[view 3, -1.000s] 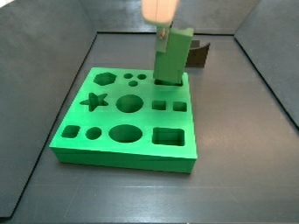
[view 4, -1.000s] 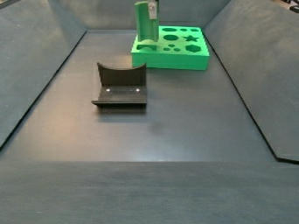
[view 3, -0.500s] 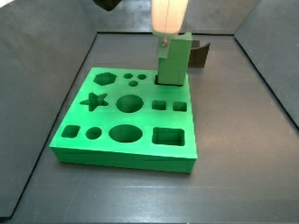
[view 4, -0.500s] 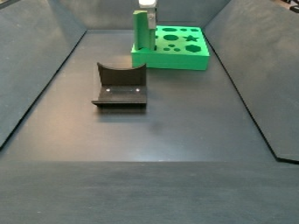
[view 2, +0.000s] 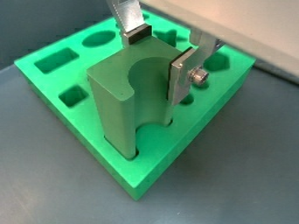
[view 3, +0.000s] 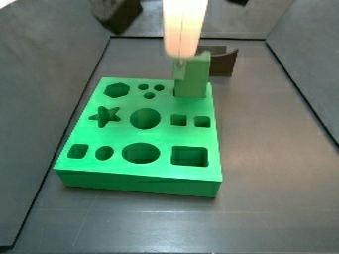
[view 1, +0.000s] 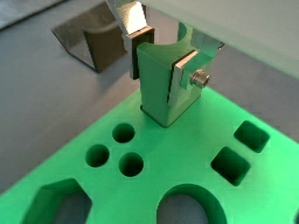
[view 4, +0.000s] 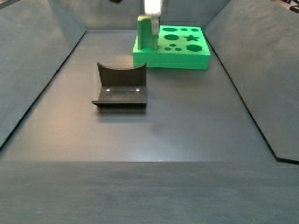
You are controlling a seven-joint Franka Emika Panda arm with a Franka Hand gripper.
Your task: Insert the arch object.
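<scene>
The arch object (view 3: pixel 193 77) is a bright-green block with a curved notch on top. It stands upright in a hole at the far corner of the green holed board (view 3: pixel 133 179), with its lower part sunk in. It also shows in both wrist views (view 1: pixel 158 87) (view 2: pixel 117 109) and in a side view (view 4: pixel 145 35). My gripper (view 1: pixel 163 54) is directly above it and shut on its top, one finger on each side. The gripper also shows in a wrist view (view 2: pixel 160 55) and in both side views (view 3: pixel 181 35) (view 4: pixel 149 7).
The board (view 4: pixel 176 59) has several other shaped holes, among them a star (view 3: pixel 107 115) and circles. The dark fixture (view 4: pixel 121 85) stands on the grey floor apart from the board, and shows behind it in a side view (view 3: pixel 223 62). Sloped dark walls surround the floor.
The gripper has moved straight down with the arch object. The arch now stands clearly lower above the board than one second ago.
</scene>
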